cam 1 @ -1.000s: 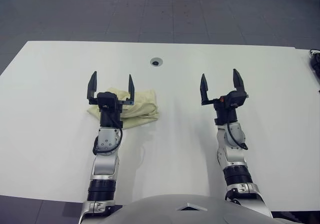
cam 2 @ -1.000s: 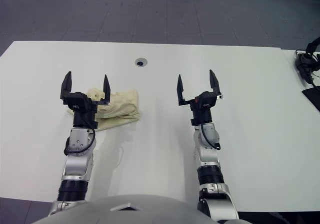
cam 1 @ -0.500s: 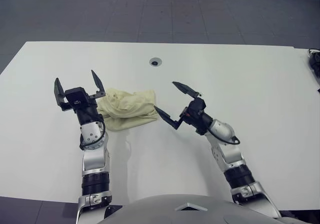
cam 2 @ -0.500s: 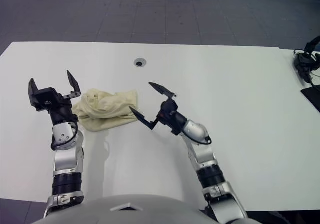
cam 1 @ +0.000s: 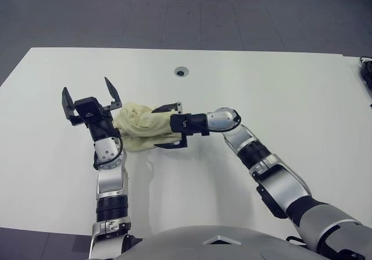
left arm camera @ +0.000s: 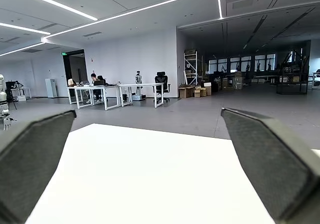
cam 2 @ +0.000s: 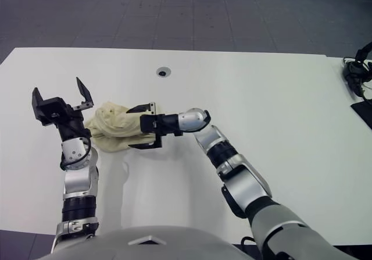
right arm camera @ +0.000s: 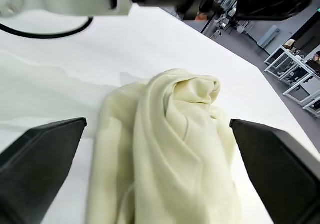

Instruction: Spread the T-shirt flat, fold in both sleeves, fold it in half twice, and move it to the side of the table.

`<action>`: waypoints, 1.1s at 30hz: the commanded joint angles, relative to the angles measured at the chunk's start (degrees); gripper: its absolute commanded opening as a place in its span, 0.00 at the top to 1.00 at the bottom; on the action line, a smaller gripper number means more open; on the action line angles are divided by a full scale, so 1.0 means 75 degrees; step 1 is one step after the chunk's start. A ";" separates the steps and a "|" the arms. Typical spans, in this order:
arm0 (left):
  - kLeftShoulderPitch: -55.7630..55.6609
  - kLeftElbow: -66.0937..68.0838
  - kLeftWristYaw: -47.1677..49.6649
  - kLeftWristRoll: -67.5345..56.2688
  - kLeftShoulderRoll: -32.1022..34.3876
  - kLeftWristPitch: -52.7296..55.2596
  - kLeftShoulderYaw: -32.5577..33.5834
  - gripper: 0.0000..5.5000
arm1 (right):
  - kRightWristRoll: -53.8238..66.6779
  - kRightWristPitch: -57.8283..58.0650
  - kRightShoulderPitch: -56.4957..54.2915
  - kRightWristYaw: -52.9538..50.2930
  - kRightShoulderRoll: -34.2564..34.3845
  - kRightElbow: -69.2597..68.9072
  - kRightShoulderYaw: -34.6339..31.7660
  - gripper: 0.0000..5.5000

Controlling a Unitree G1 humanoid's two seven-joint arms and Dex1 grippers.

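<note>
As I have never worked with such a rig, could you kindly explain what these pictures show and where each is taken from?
This is a humanoid robot with two arms, each ending in a two-fingered gripper. The two wide pictures come from cameras in its head, looking down over a white table. The other two come from cameras on the wrists, so the dark shapes at their edges are the gripper's own fingers. On the table lies a crumpled pale yellow T-shirt, which the robot is meant to fold. The right gripper is open, with a finger on each side of the bundle; its wrist picture looks straight at the cloth. The left gripper is open too, beside the T-shirt's left end; its wrist picture looks across the table into the room. Nothing is gripped yet.
</note>
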 commanded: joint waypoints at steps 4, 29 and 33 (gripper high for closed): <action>-0.0004 -0.0031 0.0015 -0.0026 -0.0099 0.0069 -0.0093 0.02 | -0.0745 -0.0819 -0.0466 -0.0682 0.0233 0.1003 0.0042 0.27; 0.0095 0.0062 -0.0168 0.0012 -0.0074 0.0176 -0.0316 0.02 | -0.1198 -0.0776 -0.0521 -0.0854 0.0256 0.0875 -0.0045 1.00; 0.0074 0.0122 -0.0161 0.0018 -0.0052 0.0152 -0.0334 0.02 | -0.1123 -0.0855 -0.0474 -0.0875 0.0095 0.0616 -0.0150 1.00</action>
